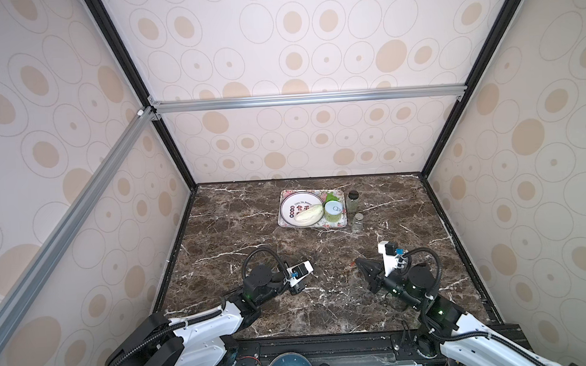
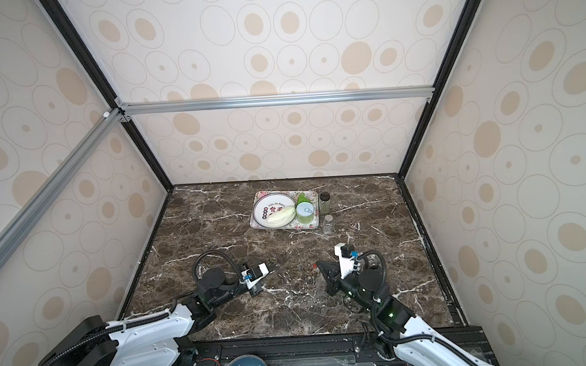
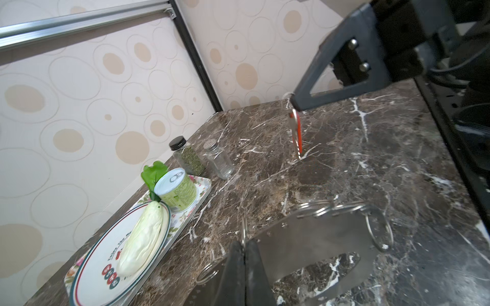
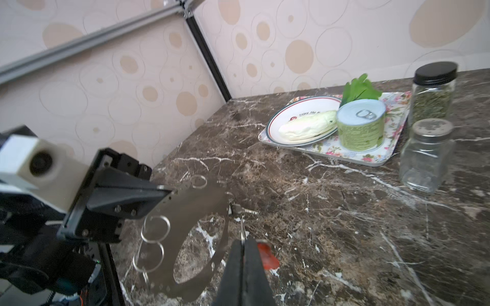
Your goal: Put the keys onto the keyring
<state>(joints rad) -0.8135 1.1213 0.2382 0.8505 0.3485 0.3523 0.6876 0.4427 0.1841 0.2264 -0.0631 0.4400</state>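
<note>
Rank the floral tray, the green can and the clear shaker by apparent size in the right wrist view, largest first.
1. floral tray, clearly the largest.
2. clear shaker and green can: the shaker looks somewhat bigger, but it stands nearer the camera, so I leave these two unranked.

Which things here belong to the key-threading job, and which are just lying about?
Job in hand:
keyring plate, clamped by left gripper
red-tagged key, pinched by right gripper
second small key at the plate's rim

Lying about:
floral tray, white plate, cabbage, green can, herb jar, glass shaker
</note>
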